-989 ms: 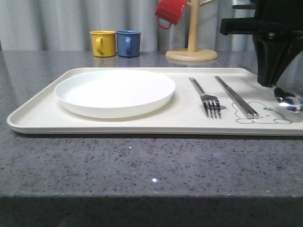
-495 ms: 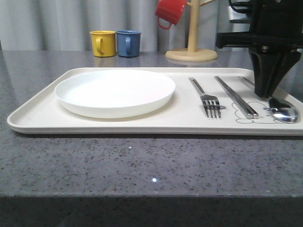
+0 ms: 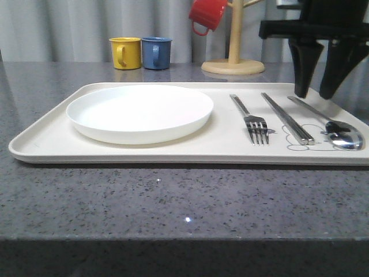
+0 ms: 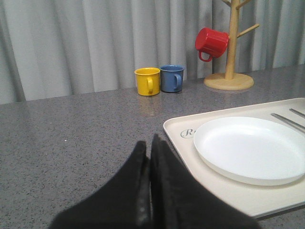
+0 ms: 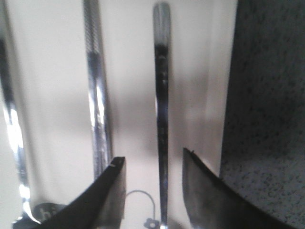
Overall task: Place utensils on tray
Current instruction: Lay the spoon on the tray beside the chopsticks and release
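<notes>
Front view: tray [image 3: 52, 144] sits on grey tabletop [image 3: 173, 202]. On it, from robot's left to right: plate [image 3: 140, 112], fork [image 3: 252, 120], chopsticks [image 3: 287, 118], spoon [image 3: 334, 128]. All four lie flat inside the rim, none overhanging. Spoon bowl is at the near end, partly over the rabbit drawing, handle running toward the back. Right claw [image 3: 316, 92] hangs above the spoon handle w/ fingers spread wide, holding nothing, clear of the metal. Yellow mug [image 3: 125, 52] and blue mug [image 3: 156, 52] stand behind the tray, touching or nearly so; red mug [image 3: 206, 14] hangs on a wooden mug tree [image 3: 233, 60].

Left wrist view: left claw [image 4: 150, 157] is pressed together, empty, over bare tabletop just beside the tray's corner, plate close by. Looks parked, no part in the work.

Right wrist view: spoon handle [image 5: 162, 119] runs straight between the two spread fingers [image 5: 112, 191] w/o touching either. Chopsticks [image 5: 97, 105] lie just beside it, fork handle [image 5: 12, 119] at the edge of frame. Tray rim [image 5: 228, 71] meets tabletop on the far side of the spoon.

Progress, judging by layout: every utensil plus plate is on the tray, so placing looks complete. Left to do, prob. only lifting the right arm away; nothing more on the tabletop appears to need moving.
</notes>
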{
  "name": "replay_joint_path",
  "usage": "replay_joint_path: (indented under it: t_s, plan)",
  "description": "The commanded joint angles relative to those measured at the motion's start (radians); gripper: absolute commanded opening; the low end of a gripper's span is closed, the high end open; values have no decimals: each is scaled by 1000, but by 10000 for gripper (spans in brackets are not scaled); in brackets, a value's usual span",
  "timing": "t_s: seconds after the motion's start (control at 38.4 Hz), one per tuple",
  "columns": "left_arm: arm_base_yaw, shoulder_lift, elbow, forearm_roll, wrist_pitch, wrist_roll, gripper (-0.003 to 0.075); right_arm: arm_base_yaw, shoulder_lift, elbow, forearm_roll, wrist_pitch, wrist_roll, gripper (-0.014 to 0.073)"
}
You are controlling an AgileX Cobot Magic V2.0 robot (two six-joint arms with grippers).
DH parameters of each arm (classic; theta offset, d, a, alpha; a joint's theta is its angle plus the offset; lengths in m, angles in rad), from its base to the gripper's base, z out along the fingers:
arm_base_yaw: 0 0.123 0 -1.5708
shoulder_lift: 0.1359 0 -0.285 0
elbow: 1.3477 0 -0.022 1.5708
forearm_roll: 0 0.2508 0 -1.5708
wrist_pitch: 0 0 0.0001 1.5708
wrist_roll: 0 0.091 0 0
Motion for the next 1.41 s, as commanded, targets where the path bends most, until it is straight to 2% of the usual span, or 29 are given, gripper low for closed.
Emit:
replay_joint_path:
  t_s: [0.0, 0.08, 0.21, 0.31, 0.47, 0.6, 0.65, 0.91, 0.99, 1.07, 1.17, 1.38]
  plan:
    - [1, 14, -25, -9, -85, -9, -18, -4, -64, -96, -13, 110, -17, 339]
    - [1, 14, -25, -9, -85, -9, -18, 0, -105, -134, -12, 110, -44, 293]
    - [1, 14, -25, -9, -85, -9, -18, 5, -202, -119, -20, 109, -134, 25]
    - [1, 14, -25, -9, -85, -9, -18, 5, -285, -92, -40, 104, -177, -75]
    - [1, 14, -25, -9, -85, -9, -18, 5, -425, 16, -92, 6, -202, -69]
    - [1, 14, -25, -9, -85, -9, -18, 5, -570, 201, -108, -149, -231, -69]
    - [1, 14, -25, -9, -85, -9, -18, 5, -645, 306, -114, -224, -248, -69]
    - [1, 14, -25, -9, -85, -9, -18, 5, -1134, 975, -135, -783, -256, -69]
    - [1, 14, -25, -9, -85, -9, -18, 5, -1289, 1122, -144, -886, -256, -69]
    - [1, 14, -25, -9, -85, -9, -18, 5, -1432, 1218, -144, -934, -256, -69]
    - [1, 14, -25, -9, -85, -9, -18, 5, -1551, 1255, -144, -980, -256, -69]
    - [1, 14, -25, -9, -85, -9, -18, 5, -1601, 1256, -144, -989, -256, -69]
